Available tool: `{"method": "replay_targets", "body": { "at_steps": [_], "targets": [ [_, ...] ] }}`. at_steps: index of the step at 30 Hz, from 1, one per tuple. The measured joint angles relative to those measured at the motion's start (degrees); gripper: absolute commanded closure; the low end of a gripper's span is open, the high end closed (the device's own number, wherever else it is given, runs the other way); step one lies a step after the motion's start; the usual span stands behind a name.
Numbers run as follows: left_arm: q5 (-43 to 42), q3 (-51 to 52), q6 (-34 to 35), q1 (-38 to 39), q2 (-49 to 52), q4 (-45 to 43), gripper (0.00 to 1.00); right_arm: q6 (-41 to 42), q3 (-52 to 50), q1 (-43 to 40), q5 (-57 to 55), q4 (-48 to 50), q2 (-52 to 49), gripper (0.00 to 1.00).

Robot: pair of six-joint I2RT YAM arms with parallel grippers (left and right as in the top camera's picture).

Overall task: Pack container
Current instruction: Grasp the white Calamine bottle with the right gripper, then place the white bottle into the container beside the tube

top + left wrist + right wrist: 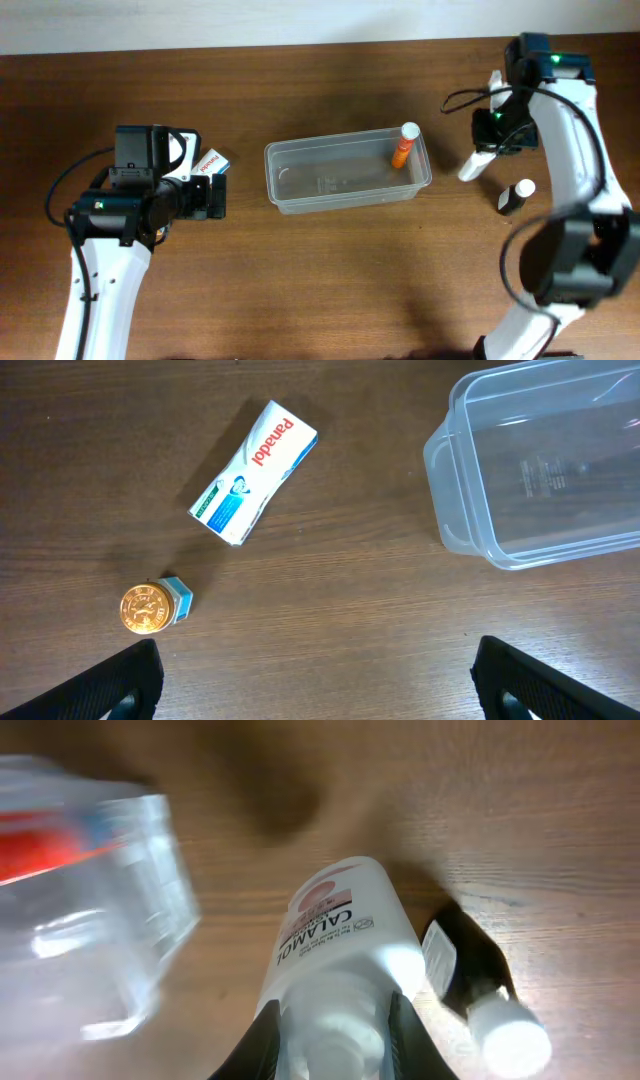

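White calamine bottle (340, 950) sits clenched in the right jaws, black bottle (465, 965) just beside; left jaws gape above Panadol box (255, 472), container (455, 510) near.

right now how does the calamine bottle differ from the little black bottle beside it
The calamine bottle is white; the black bottle is dark with a white cap. The calamine bottle is larger than the black bottle. The right gripper is shut on the calamine bottle; the black bottle sits free on the table. Both are outside the container.
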State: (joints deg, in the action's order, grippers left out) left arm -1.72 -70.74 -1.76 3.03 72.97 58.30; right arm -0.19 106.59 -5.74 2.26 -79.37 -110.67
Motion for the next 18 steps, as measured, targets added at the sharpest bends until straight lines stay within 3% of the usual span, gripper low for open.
{"method": "replay_targets", "body": {
  "at_steps": [9,18],
  "targets": [
    [0.02,0.00,0.00,0.00,0.00,-0.09,0.01,-1.66,1.99,10.69,1.73,-4.02,15.67,0.87],
    [0.00,0.00,0.00,0.00,0.02,-0.07,0.01,-2.01,-0.35,17.44,2.16,-2.91,12.96,0.87]
  ]
}}
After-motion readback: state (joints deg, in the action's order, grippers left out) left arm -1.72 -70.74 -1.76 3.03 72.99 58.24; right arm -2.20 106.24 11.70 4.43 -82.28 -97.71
